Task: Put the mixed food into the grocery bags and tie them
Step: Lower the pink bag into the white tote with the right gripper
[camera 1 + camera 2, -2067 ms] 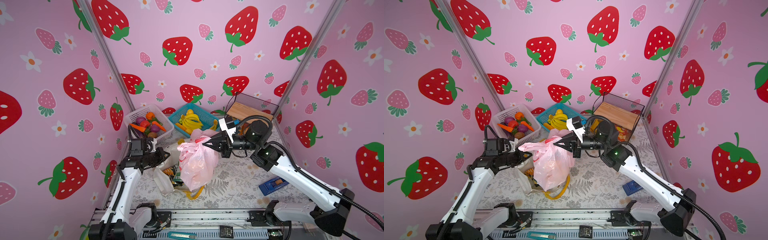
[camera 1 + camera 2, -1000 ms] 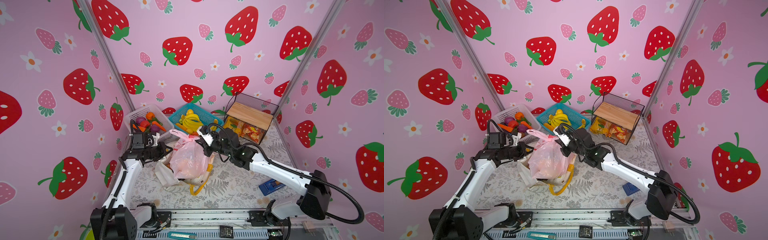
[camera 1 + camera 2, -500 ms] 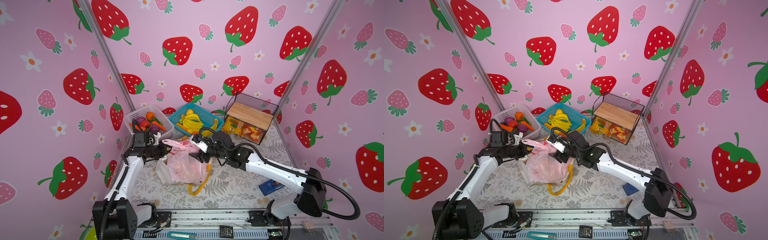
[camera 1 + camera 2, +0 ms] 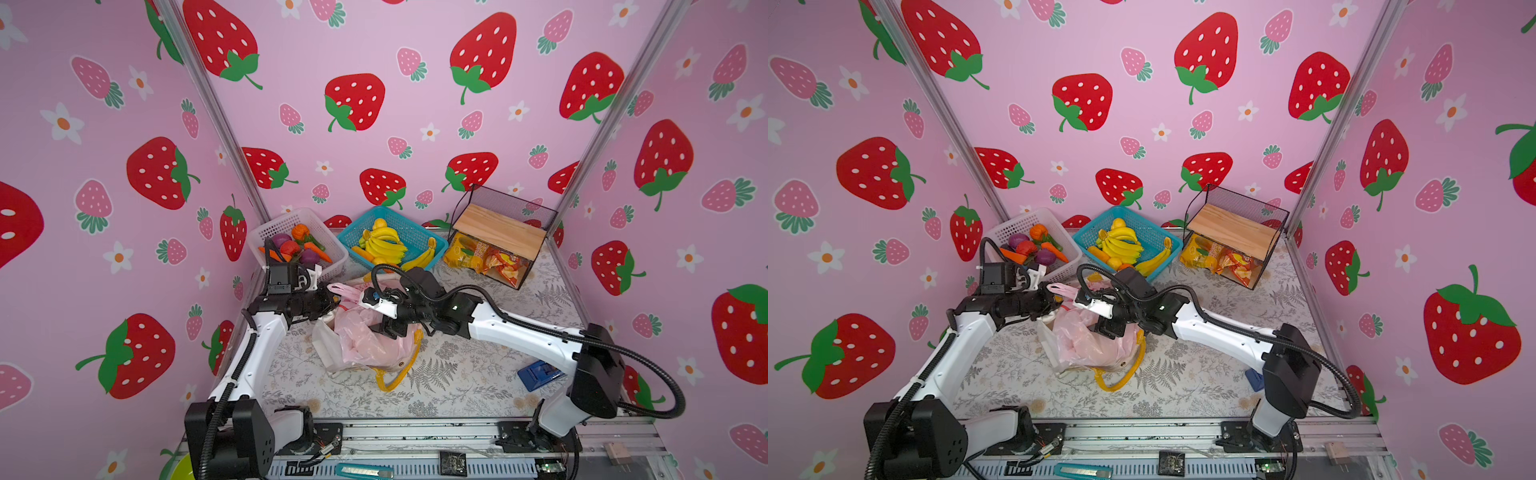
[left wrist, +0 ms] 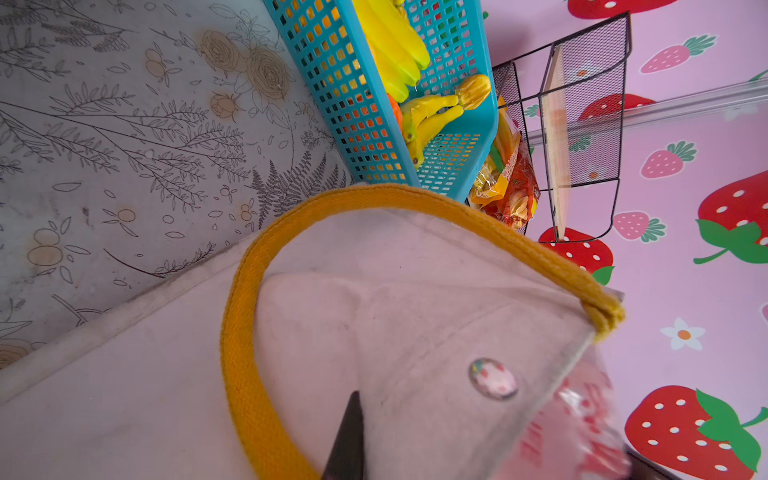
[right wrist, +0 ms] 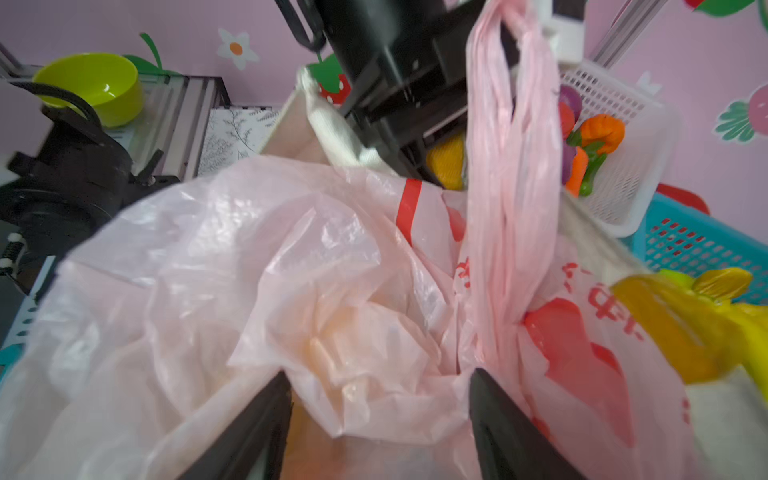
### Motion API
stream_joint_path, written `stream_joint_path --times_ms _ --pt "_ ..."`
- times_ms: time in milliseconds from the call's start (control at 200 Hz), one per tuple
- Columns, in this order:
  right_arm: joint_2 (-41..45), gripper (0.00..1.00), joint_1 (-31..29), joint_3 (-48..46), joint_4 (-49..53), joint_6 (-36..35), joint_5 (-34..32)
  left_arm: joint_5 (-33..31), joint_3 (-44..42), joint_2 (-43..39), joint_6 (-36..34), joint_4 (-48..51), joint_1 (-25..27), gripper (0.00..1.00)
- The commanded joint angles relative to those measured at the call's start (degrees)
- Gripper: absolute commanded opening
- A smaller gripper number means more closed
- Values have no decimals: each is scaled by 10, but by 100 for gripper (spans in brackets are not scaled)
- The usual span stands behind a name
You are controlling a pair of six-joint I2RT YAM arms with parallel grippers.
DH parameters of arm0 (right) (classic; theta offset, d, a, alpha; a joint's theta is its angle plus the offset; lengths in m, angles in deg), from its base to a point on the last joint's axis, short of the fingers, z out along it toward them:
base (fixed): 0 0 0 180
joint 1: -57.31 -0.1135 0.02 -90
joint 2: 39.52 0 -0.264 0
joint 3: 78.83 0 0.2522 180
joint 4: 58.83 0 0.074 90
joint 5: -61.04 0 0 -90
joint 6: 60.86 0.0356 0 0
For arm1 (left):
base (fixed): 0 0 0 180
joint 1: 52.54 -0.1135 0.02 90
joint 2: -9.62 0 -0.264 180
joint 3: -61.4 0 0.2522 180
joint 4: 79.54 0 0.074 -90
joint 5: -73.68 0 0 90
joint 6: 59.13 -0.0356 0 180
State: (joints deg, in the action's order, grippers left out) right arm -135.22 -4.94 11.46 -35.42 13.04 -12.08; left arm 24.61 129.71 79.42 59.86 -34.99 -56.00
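Right jaws apart, pink bag (image 6: 332, 270) contents unclear

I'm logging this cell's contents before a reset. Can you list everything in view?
pink plastic bag: one, translucent pink with red print, table centre, over the tote
canvas tote: one, white with yellow handles, under the pink bag
white basket: one, back left
toy vegetables: several, orange, purple and red, in the white basket
blue basket: one, back middle
bananas: bunches, yellow, in the blue basket
wire rack: one, black mesh with wooden shelf, back right
snack packets: several, yellow and red, under the shelf
blue object: one, table's right side, unclear what
bowl: one, lime green, off the table
cutter: one, teal, front rail
left gripper: black, shut on the canvas tote
right gripper: black, open over the pink bag
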Motion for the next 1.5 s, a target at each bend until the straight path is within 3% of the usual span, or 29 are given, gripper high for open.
stream_joint_path --times_ms 0,205,415,555,700,905,1135,1220,1396,1496 --pt "-29 65 0 23 13 -11 -37 16 35 -12 -17 16 3 0" --pt "-91 56 6 52 -3 35 -100 4 44 -11 -25 26 4 5" --pt "-163 52 7 75 -37 100 -164 -34 57 -19 -29 41 2 33" --pt "-163 52 8 68 -70 117 -178 -135 76 -32 -57 83 2 44" --pt "-130 61 12 61 -89 120 -138 -208 83 -60 -85 126 3 50" --pt "-66 80 19 49 -72 124 -59 -200 69 -104 -98 142 3 56" --pt "13 85 13 15 -10 76 0 -144 52 -102 -105 148 3 49" --pt "18 80 -3 -1 3 53 1 -144 51 -93 -104 142 4 38" --pt "-28 61 -27 7 -3 34 -8 -122 59 -76 -99 135 3 0" --pt "-71 55 -37 29 -12 29 -7 -112 53 -81 -89 125 4 0"
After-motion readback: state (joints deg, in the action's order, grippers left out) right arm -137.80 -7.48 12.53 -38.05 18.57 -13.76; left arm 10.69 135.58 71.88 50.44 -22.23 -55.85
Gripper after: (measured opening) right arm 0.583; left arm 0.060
